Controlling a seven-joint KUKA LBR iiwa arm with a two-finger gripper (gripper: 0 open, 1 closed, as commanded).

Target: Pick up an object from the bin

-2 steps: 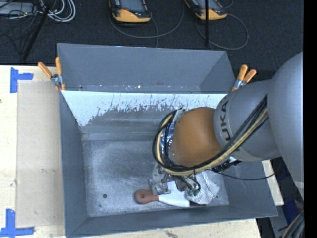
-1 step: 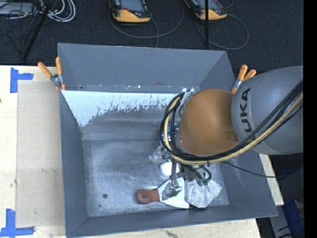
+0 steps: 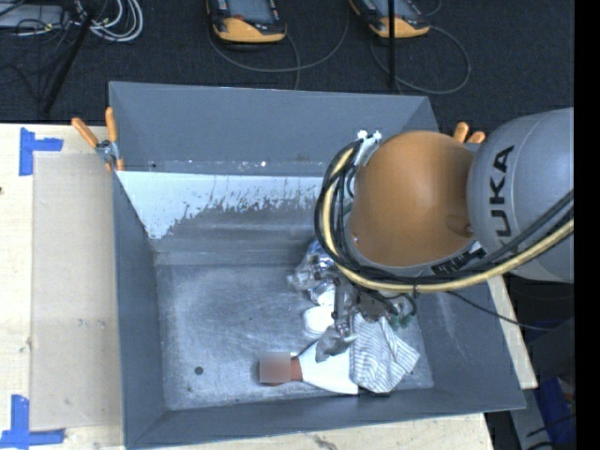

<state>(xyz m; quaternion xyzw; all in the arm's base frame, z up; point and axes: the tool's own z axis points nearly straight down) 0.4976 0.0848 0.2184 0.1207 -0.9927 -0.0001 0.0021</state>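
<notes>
The jaws are hanging low under the arm's orange cover (image 3: 412, 200), just beside the camera-left edge of a grey checked cloth (image 3: 382, 362). How wide they are standing cannot be told. They are hovering over a white flat piece (image 3: 330, 376) that is lying against that same edge of the cloth. A brown square (image 3: 277, 369) is lying further camera-left of the cloth. Crinkled clear plastic (image 3: 312, 272) is sitting beyond the cloth, toward the back wall of the grey bin (image 3: 141, 279).

On the dark floor (image 3: 300, 59) lie one orange-and-black device (image 3: 246, 17) and a second device (image 3: 392, 15) to its right — thin cords loop from both; pale cables (image 3: 114, 12) bunch far left.
</notes>
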